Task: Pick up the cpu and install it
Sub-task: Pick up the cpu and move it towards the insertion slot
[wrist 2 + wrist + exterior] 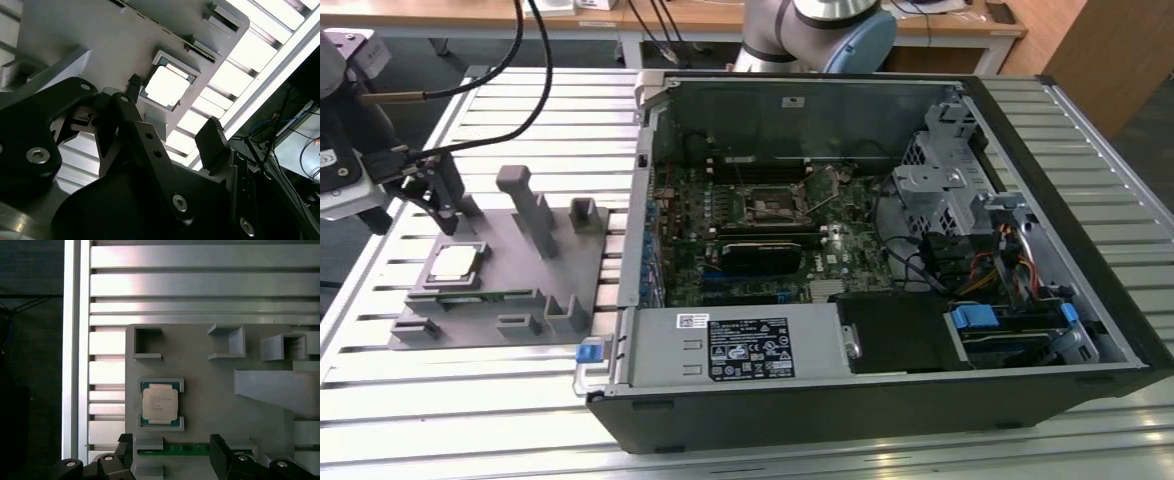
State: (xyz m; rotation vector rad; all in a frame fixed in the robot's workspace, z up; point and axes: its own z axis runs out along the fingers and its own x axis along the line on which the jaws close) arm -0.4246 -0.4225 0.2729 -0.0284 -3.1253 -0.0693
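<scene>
No text can be read; illegible print is seen on the power supply label (750, 350) and the cpu (160, 404).

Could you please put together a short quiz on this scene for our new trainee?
1. True or false: the small square silvery-topped cpu is already seated inside the open black computer case.
2. The arm's black pincer is: A) shut on the cpu; B) open, holding nothing, over the grey plastic fixture plate; C) open, inside the computer case.
3. Name the long narrow green part lying in a slot of the fixture plate beside the cpu.

Key: 1 false: it rests in its nest on the fixture plate, outside the case. 2 B. 3 the memory stick.
</scene>
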